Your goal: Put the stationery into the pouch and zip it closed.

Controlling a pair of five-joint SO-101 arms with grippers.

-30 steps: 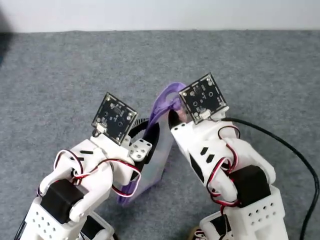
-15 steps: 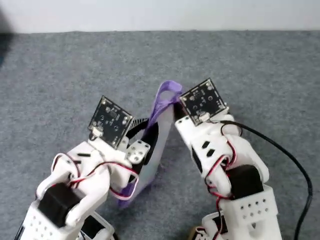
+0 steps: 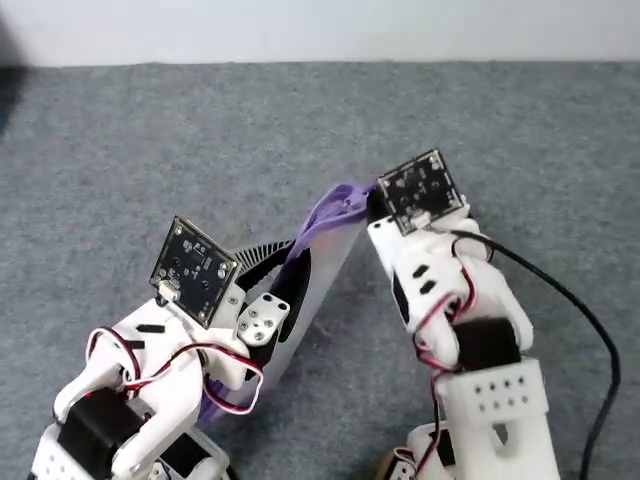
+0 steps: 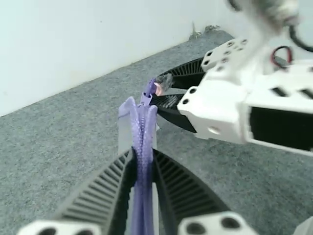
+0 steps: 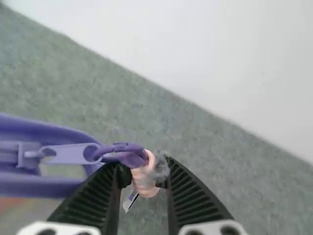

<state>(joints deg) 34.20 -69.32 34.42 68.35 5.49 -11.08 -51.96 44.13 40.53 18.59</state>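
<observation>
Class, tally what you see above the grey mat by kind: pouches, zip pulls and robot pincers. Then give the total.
pouch: 1
zip pull: 1
pincers: 2, the left pincer and the right pincer
Total: 4

Pouch (image 3: pixel 325 270) held on edge above mat (image 3: pixel 150 140), between the two arms. Left gripper (image 4: pixel 143 157) sits astride the pouch's zipper edge, about mid-length, clamping it. Right gripper (image 5: pixel 142 171) at the pouch's far end, pinching the pull (image 5: pixel 128 157). Wall (image 3: pixel 300 30) behind pouch, past the mat.
</observation>
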